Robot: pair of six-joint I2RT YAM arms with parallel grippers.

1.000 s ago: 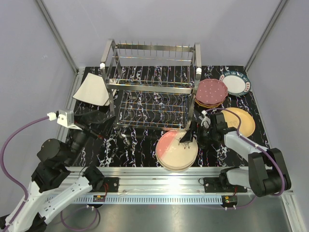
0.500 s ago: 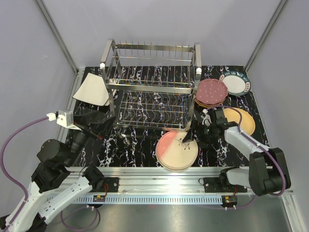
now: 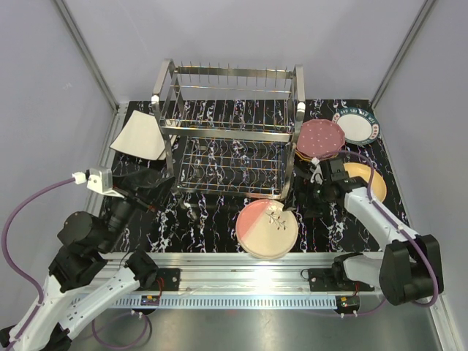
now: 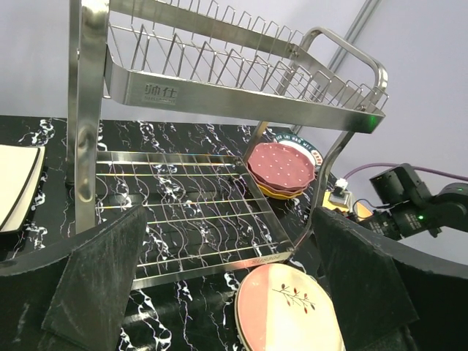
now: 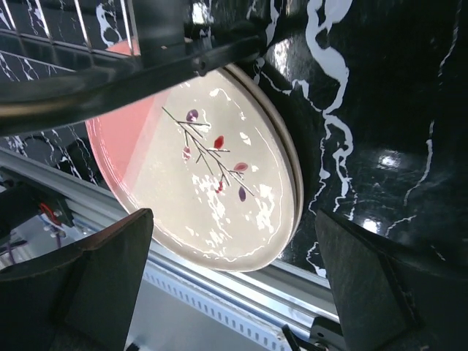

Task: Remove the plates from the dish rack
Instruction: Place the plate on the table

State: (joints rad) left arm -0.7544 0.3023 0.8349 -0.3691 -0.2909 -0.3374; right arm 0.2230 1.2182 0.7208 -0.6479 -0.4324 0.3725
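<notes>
**Top view with both wrist views.** Over the preceding second the right fingers (image 5: pixel 102 285) drew back from the face of the pink-and-cream plate (image 3: pixel 268 227) toward the right of centre. This left the plate almost wholly uncovered at lower centre of the frame, on the tabletop (image 3: pixel 212 219) just in front of the dish rack (image 3: pixel 228 132). The right fingers stood wide apart with nothing between them, which was read as a completed release. The left fingers (image 4: pixel 102 285), at middle left, were likewise spread and empty, aimed at the rack. Neither tier of the rack showed a plate, so the unloading appeared finished or very nearly so. The pink-and-cream plate lay flat and face up on a short stack. Being round it had no long axis, but the boundary between its pink and cream halves ran from upper right to lower left, and the twig motif sat toward its upper right. The rack's long axis ran left to right across the frame, prongs upward. The other plates lay around it:

- the maroon dotted stack (image 3: pixel 319 139) and the teal-rimmed plate (image 3: pixel 358 124) at upper right;
- the tan plate (image 3: pixel 365 183) below them, partly hidden by the right arm;
- the squarish white plate (image 3: pixel 137 137) at upper left, beside the rack's end, though whether it leaned on the rack could not be told.
</notes>
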